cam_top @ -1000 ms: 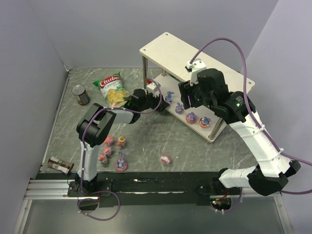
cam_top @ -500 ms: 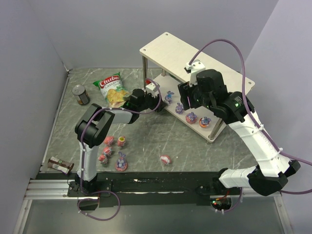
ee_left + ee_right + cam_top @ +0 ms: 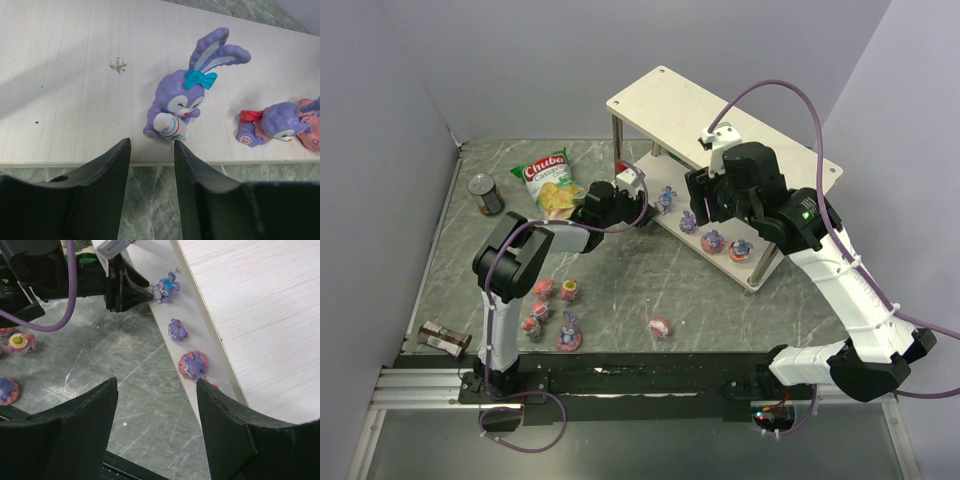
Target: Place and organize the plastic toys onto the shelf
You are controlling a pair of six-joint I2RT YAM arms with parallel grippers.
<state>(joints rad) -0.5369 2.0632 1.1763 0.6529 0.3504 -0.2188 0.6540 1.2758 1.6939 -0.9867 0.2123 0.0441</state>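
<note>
Left tool (image 3: 151,143), jaws apart, at shelf (image 3: 70,85) edge beside bunny (image 3: 177,102).

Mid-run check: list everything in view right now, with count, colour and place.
shelf: one, pale wood, two tiers, far right of the table
toys on shelf: four, mostly purple, in a row on the lower board
toys on table: about six, pink-red and purple, near left
chip bag: one, green, far left
can: one, dark, left of the bag
packet: one, dark brown, near-left edge
table: one, grey marbled
left gripper: black, jaws open, empty, at the lower board's edge
right gripper: black, jaws open, empty, above the row
</note>
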